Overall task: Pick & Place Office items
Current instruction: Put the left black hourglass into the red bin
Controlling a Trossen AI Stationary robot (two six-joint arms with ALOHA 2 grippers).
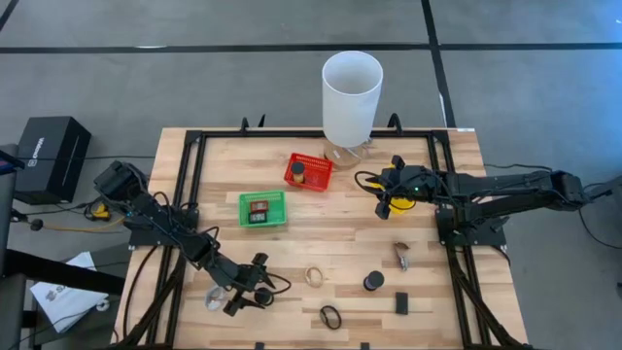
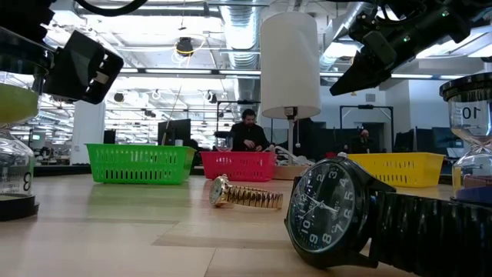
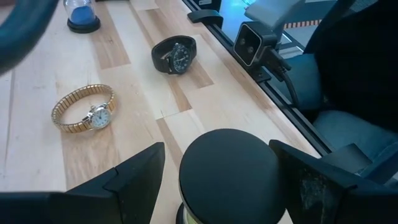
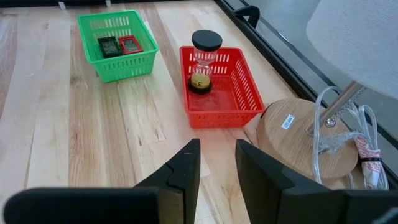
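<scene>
My left gripper (image 1: 248, 285) (image 3: 227, 186) is open near the table's front left. Its fingers stand on either side of an hourglass's round black cap (image 3: 227, 171); I cannot tell if they touch it. A gold watch (image 3: 84, 109) (image 1: 314, 276) and a black watch (image 3: 175, 55) (image 1: 330, 316) lie flat on the wood beyond it. My right gripper (image 1: 387, 199) (image 4: 217, 165) hovers open with a narrow gap, holding nothing, beside the lamp's wooden base (image 4: 298, 140). A red basket (image 4: 239, 93) holds an upright hourglass (image 4: 204, 62). A green basket (image 4: 115, 65) holds two small rectangular pieces.
A tall white lamp shade (image 1: 351, 95) stands at the far edge, its cord (image 4: 348, 140) coiled by the base. A yellow basket (image 2: 403, 168) sits under my right arm. A blue hourglass (image 3: 81, 15), a black block (image 1: 401, 303) and a silvery clip (image 1: 401, 256) lie front right.
</scene>
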